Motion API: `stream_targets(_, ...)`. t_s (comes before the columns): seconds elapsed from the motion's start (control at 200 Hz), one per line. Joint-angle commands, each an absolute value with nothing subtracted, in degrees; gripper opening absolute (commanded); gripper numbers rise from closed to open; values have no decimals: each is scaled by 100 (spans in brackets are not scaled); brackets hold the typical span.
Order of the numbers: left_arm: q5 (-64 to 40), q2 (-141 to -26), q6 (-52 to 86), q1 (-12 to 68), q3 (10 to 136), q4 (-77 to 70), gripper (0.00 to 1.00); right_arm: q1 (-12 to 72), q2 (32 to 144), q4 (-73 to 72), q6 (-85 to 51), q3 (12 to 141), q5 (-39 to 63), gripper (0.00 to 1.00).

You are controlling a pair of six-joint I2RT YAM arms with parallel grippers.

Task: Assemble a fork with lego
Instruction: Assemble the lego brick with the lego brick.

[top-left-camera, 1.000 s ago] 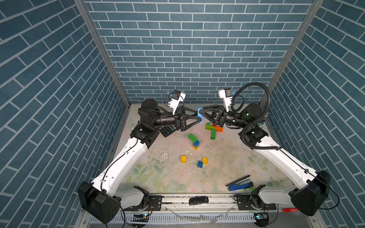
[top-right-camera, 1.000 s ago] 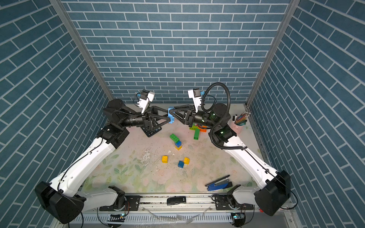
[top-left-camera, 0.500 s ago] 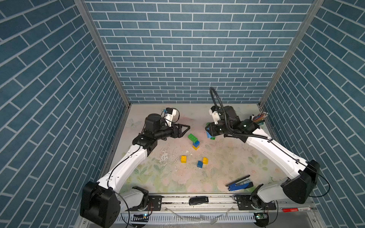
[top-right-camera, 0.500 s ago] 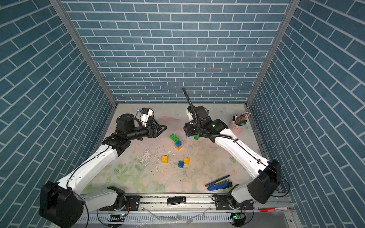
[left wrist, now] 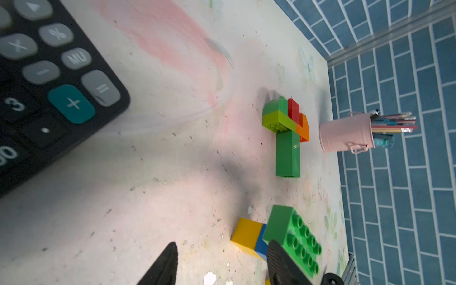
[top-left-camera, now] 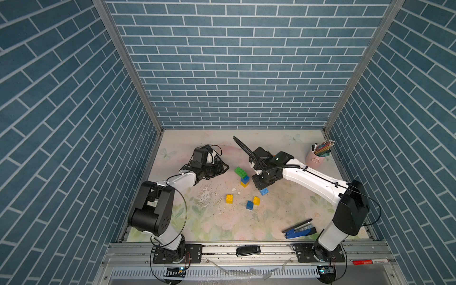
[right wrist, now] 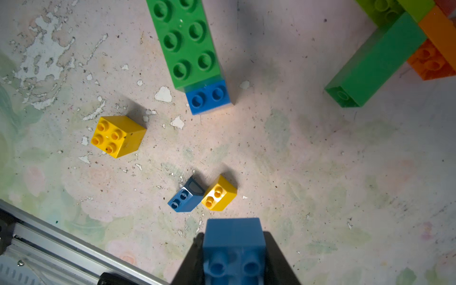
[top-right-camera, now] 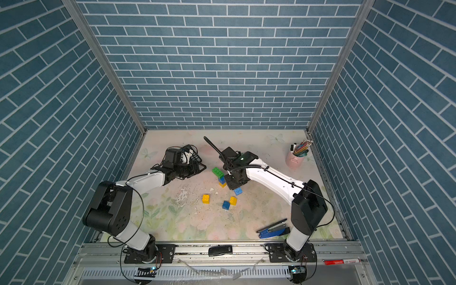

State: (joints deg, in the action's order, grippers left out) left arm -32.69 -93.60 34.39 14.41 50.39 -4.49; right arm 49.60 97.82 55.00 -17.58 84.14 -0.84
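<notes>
Right hand (right wrist: 233, 246) clamping blue brick (right wrist: 233, 229), left hand (left wrist: 222, 244) part-open and empty, bare mat (right wrist: 320, 172) toward front rail (right wrist: 49, 241).

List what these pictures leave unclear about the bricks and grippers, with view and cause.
Green, red and orange assembly: mostly hidden by the right arm in both top views; cut off at the right wrist view's edge.
Blue brick in the right gripper: partly cut off by the right wrist view's edge.
Left gripper: whether a finger touches the green brick; they overlap in the left wrist view.
</notes>
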Motion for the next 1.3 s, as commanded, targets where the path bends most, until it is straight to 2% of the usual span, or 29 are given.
stream_targets(0.0, -3764, -9707, 3555, 1309, 5420, -744, 58, 5012, 10018, 5465, -1465, 8791, -202, 0)
stream_targets(0.14, -4182, -10111, 3853, 1318, 5514, -1230, 56, 5031, 10375, 5561, -1367, 9119, -243, 0)
stream_targets(0.48, -4300, -10681, 3654, 1500, 6081, -687, 55, 5042, 10905, 5676, -1258, 9608, -183, 0)
stream_targets(1.295, -4605, -11020, 3584, 1616, 6251, -500, 51, 5038, 11417, 5634, -956, 10028, -301, 0)
